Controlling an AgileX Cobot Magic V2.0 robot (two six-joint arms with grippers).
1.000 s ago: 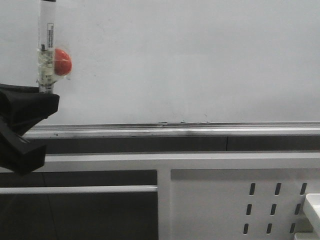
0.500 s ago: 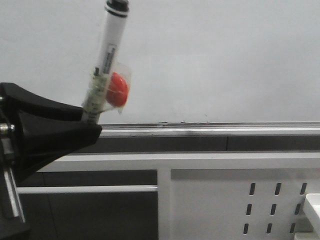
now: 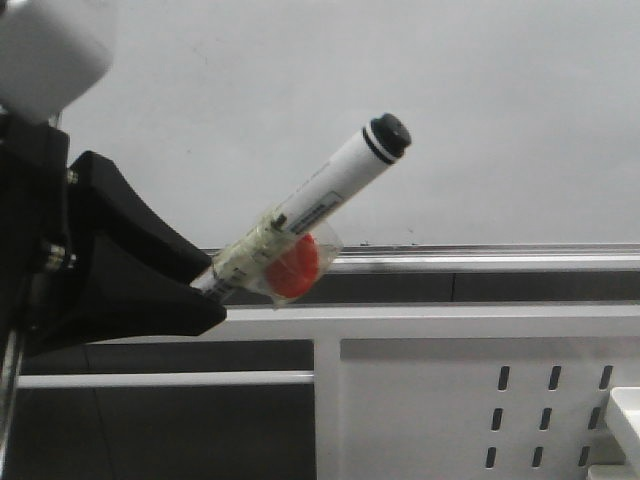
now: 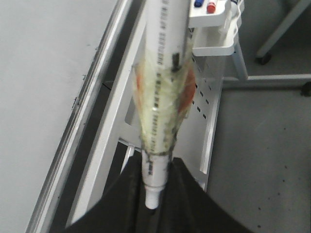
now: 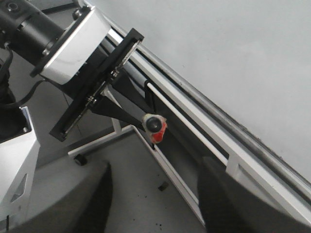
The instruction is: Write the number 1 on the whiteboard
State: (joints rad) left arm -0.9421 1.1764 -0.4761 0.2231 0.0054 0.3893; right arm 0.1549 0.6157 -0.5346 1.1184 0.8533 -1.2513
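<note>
The whiteboard (image 3: 420,110) fills the back of the front view, with a metal rail (image 3: 480,255) along its bottom edge; no marker stroke shows on it. My left gripper (image 3: 205,290) is shut on a white marker pen (image 3: 320,195) with a black cap and a taped red blob (image 3: 293,268). The pen tilts up to the right, cap on, in front of the board's lower part. In the left wrist view the pen (image 4: 160,97) sticks out from between the black fingers (image 4: 121,204). My right gripper (image 5: 153,199) is open and empty, facing the left gripper and the pen's cap (image 5: 154,124).
A white metal panel with slotted holes (image 3: 480,400) stands below the rail at the right. A white tray corner (image 3: 628,415) shows at the far right. A small white shelf holding markers (image 4: 214,19) shows in the left wrist view. Grey floor lies below.
My left gripper has swung in from the left and tilted the pen from upright to slanting right, bringing the cap lower and to the right.
</note>
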